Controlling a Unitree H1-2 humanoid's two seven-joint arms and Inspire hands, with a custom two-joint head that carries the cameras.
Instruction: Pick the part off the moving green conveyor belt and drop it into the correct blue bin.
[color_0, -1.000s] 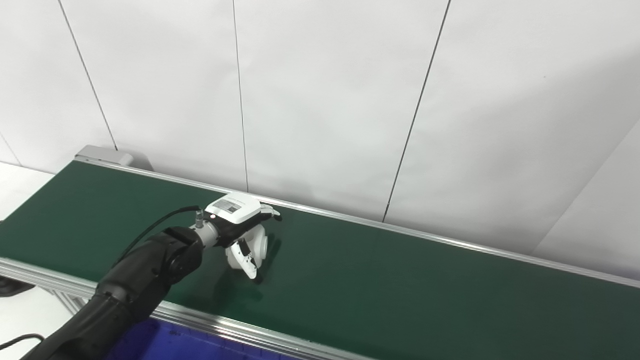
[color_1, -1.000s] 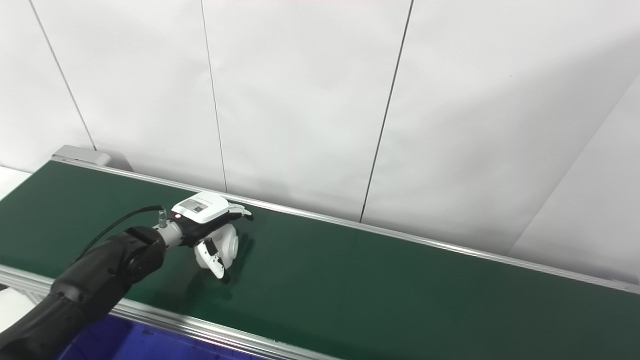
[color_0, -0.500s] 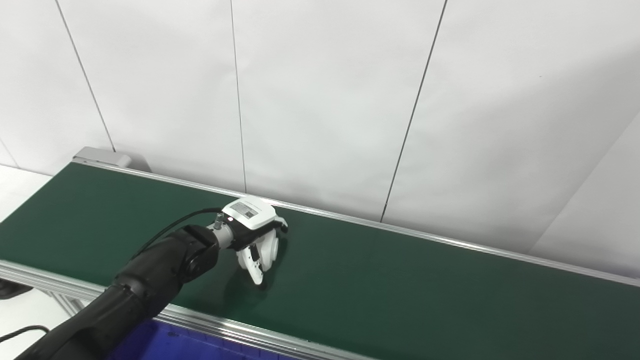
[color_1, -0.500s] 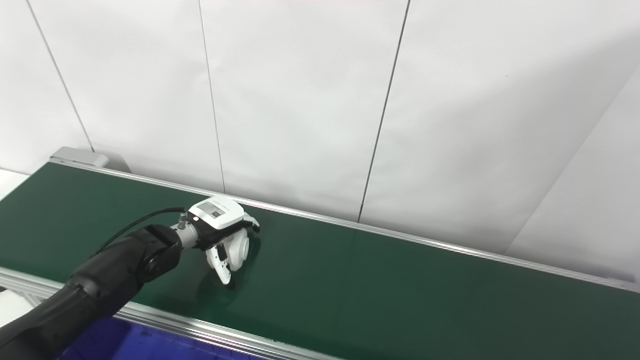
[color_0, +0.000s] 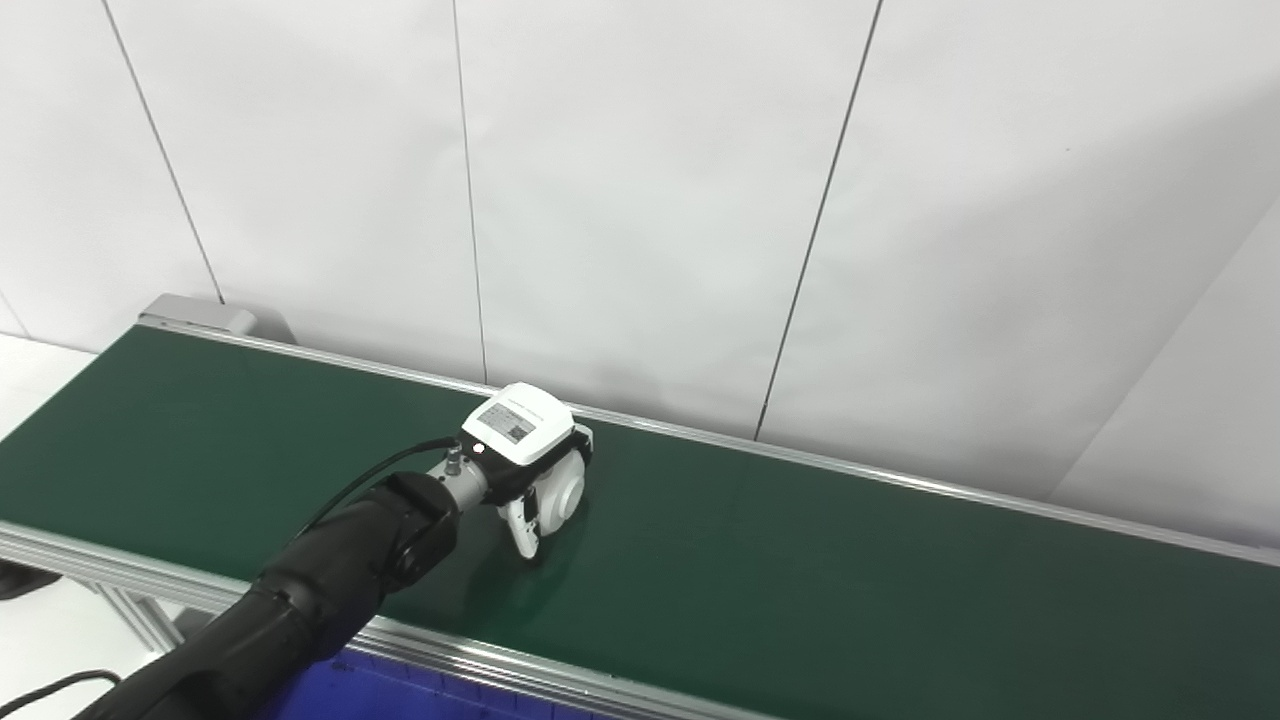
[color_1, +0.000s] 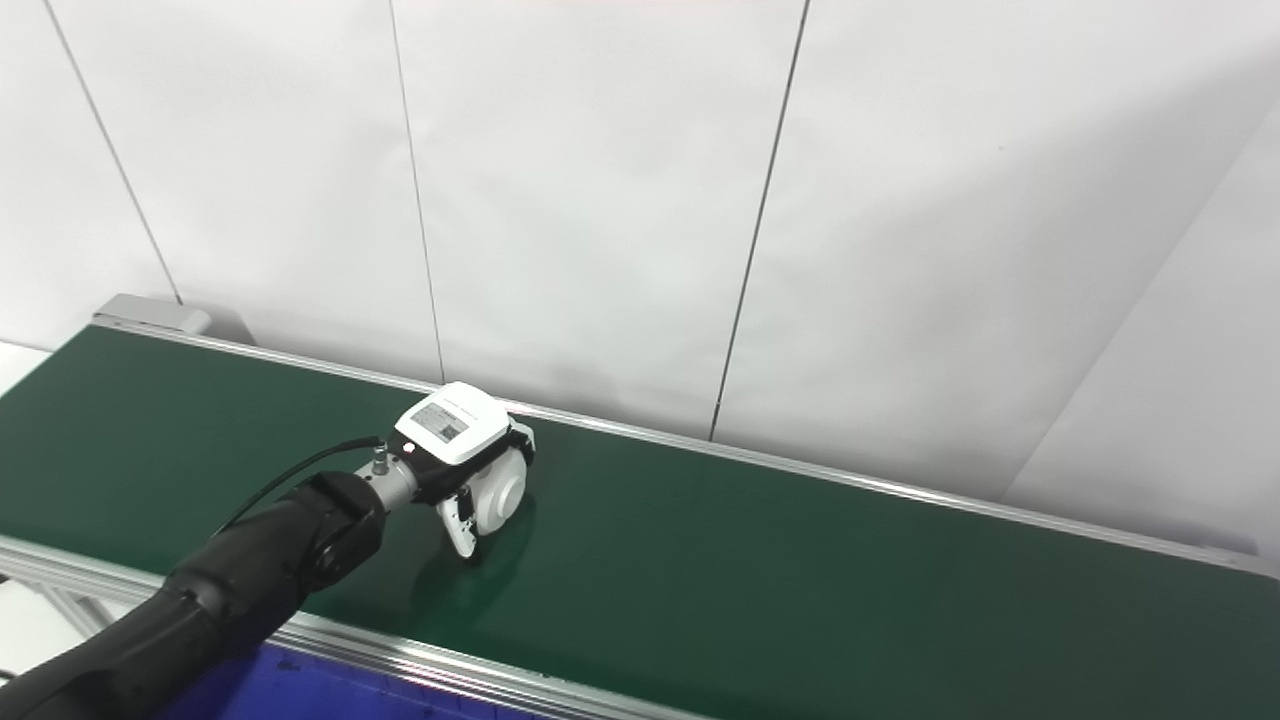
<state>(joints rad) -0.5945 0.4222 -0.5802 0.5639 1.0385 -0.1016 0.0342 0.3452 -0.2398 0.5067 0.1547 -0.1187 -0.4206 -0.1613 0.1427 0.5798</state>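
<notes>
White wall panels with thin dark seams fill the background behind the long dark green conveyor belt, which runs from upper left to lower right between two silver metal rails. Below the near rail, at the bottom edge of the left eye view, a small strip of the blue plastic bin is visible; only one bin shows, and its inside cannot be seen.

From the lower left corner comes the black left arm with its white left hand, which reaches to the far half of the belt. The right hand is not in view.

Under the left hand sits the small white round plastic part, which looks like a short wheel or spool. The fingers curl down over it and the thumb comes from the near side, so the hand appears pinched on the part, which is still low, touching the belt or just above it; which of the two cannot be told.

Compared with one second ago, the hand has travelled to the right along the belt, and its fingers, then more spread around the part, have drawn in close on it. This suggests that the hand followed the moving part and completed its hold. The picking step is therefore probably almost done, but the lift has not begun. What remains is to raise the part and carry it back over the near rail to the blue bin.
</notes>
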